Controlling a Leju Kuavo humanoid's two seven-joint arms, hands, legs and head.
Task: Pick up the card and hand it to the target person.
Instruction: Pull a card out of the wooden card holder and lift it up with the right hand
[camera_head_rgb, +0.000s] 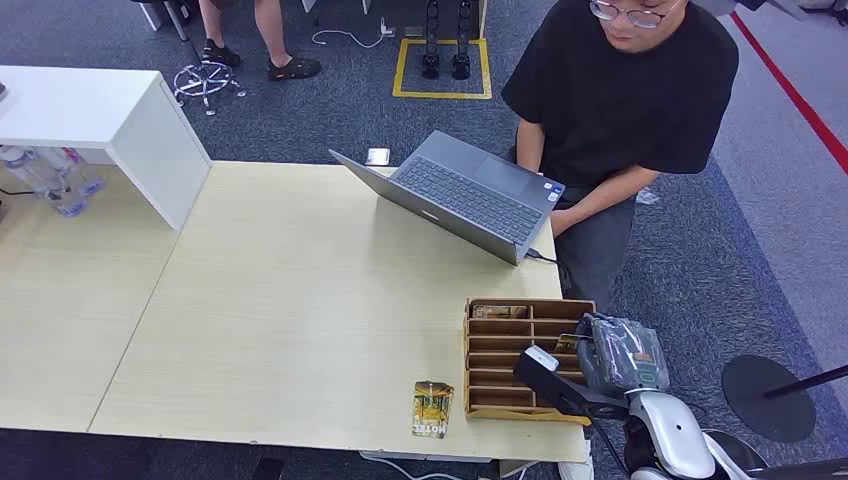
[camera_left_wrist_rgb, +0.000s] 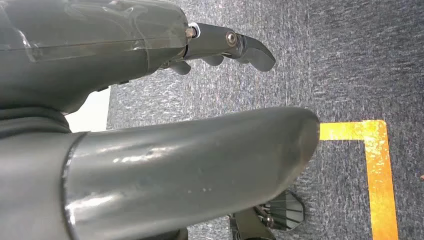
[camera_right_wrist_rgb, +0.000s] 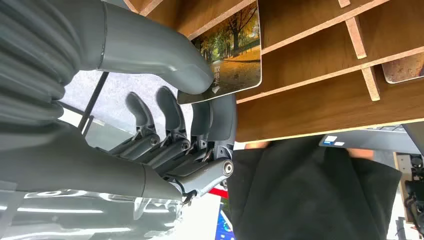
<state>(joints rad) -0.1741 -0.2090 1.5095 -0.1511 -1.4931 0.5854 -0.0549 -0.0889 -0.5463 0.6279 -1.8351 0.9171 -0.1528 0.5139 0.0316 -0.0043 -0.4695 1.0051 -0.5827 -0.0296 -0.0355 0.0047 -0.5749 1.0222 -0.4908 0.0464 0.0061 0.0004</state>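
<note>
Your right robot hand (camera_right_wrist_rgb: 190, 105) pinches a card (camera_right_wrist_rgb: 235, 52) at the wooden rack (camera_head_rgb: 500, 340), lower right, ready to pass to the seated person (camera_head_rgb: 620, 90); your left robot hand (camera_left_wrist_rgb: 220, 47) hangs empty, fingers apart.

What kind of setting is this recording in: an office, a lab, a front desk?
Probably an office or lab set up like a hotel front desk: a pale wooden table on grey carpet, a person at an open laptop, and a wooden card rack with a card marked HOTEL beside it.

Two, perhaps three cards (camera_head_rgb: 433, 408); one laptop (camera_head_rgb: 470, 195); one organizer (camera_head_rgb: 500, 355).
</note>
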